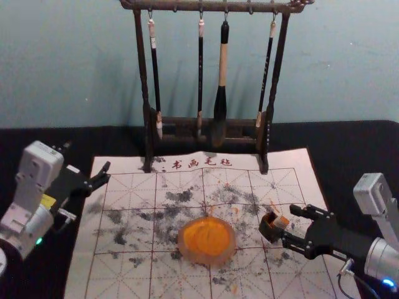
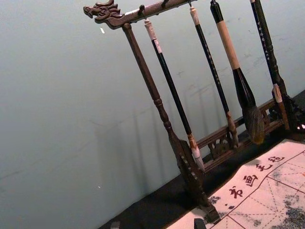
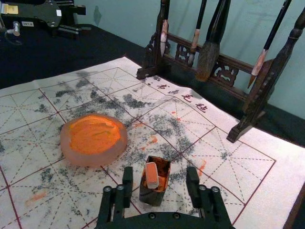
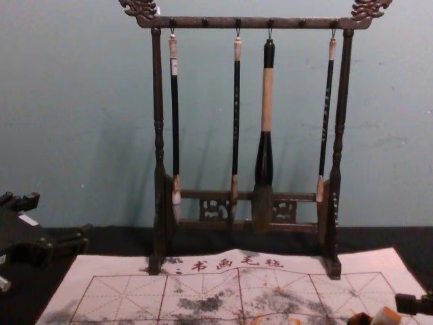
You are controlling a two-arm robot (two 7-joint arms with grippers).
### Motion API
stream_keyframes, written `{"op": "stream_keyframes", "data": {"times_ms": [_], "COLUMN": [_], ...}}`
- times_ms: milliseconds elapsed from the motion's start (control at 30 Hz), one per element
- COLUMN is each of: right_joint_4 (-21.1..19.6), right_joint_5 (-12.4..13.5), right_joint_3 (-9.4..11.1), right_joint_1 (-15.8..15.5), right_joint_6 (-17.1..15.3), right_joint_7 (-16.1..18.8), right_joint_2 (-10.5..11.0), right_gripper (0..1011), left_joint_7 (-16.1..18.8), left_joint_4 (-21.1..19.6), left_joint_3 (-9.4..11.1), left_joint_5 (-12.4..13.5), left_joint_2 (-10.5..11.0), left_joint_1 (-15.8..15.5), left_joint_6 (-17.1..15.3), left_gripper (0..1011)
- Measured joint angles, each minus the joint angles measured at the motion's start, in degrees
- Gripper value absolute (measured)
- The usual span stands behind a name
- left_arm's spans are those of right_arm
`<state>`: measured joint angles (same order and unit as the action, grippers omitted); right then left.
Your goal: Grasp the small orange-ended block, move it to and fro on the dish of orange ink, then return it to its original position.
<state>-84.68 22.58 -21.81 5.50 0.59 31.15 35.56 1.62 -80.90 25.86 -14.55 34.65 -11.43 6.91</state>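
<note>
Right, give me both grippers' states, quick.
Left gripper: open, empty, by the mat's left edge.
Right gripper: open, holding nothing, at the orange-ended block.

A wooden rack (image 1: pixel 142 62) is standing on the black counter (image 1: pixel 75 138) near the wall, and four brushes (image 1: pixel 222 62) are hanging from it. A marked white mat (image 1: pixel 80 258) is lying in front, carrying a round dish (image 1: pixel 181 244) of orange ink. To the dish's right, the orange-ended block (image 1: pixel 282 222) is resting against a small dark box (image 1: pixel 268 228). The right pincer (image 1: pixel 290 223) is reaching in with its fingers spreading either side of the block, while the left pincer (image 1: pixel 105 174) is idling by the mat's far left corner.
</note>
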Motion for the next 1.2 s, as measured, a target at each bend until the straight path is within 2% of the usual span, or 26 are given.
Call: {"op": "stream_keyframes", "data": {"times_ms": [133, 200, 533, 667, 1200], "right_joint_4": [0.0, 0.0, 0.0, 0.0, 0.0], "right_joint_5": [0.0, 0.0, 0.1, 0.1, 0.1], "right_joint_3": [0.0, 0.0, 0.0, 0.0, 0.0], "right_joint_1": [0.0, 0.0, 0.0, 0.0, 0.0], "right_joint_6": [0.0, 0.0, 0.0, 0.0, 0.0], "right_joint_7": [0.0, 0.0, 0.0, 0.0, 0.0], "right_joint_2": [0.0, 0.0, 0.0, 0.0, 0.0], "right_gripper": [593, 483, 164, 92, 91], "left_joint_7": [0.0, 0.0, 0.0, 0.0, 0.0], "left_joint_4": [0.0, 0.0, 0.0, 0.0, 0.0], "left_joint_3": [0.0, 0.0, 0.0, 0.0, 0.0], "left_joint_5": [0.0, 0.0, 0.0, 0.0, 0.0], "left_joint_2": [0.0, 0.0, 0.0, 0.0, 0.0], "left_joint_1": [0.0, 0.0, 0.0, 0.0, 0.0], "left_joint_6": [0.0, 0.0, 0.0, 0.0, 0.0], "left_gripper": [1001, 1001, 1001, 1002, 1001]}}
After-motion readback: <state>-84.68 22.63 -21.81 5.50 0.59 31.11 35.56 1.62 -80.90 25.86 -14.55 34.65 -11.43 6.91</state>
